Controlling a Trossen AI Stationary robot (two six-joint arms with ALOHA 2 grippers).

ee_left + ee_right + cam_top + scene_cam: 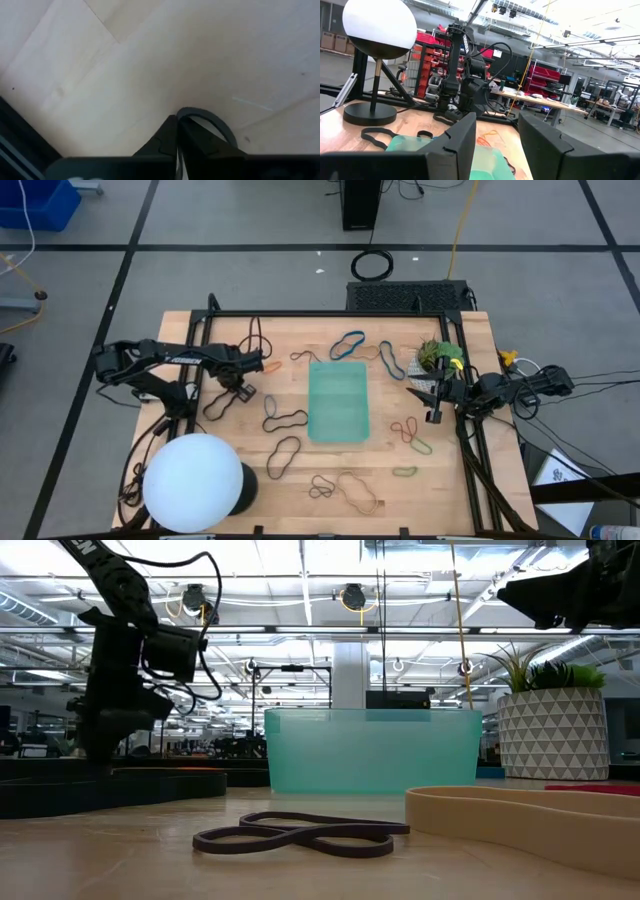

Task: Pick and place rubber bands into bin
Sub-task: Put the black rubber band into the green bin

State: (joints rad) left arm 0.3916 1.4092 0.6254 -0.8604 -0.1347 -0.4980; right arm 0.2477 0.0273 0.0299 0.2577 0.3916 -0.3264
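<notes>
Many rubber bands (285, 420) lie scattered on the table (480, 470) around the teal bin (338, 401), which I see at the middle. My left pincer (243, 390) is down at the table left of the bin, clenched on a black band (207, 120). My right pincer (433, 405) hangs released over the right edge, beside the plant (436, 353).

A white globe lamp (193, 482) stands at one table (470, 480) corner, a potted plant (437, 355) opposite.
</notes>
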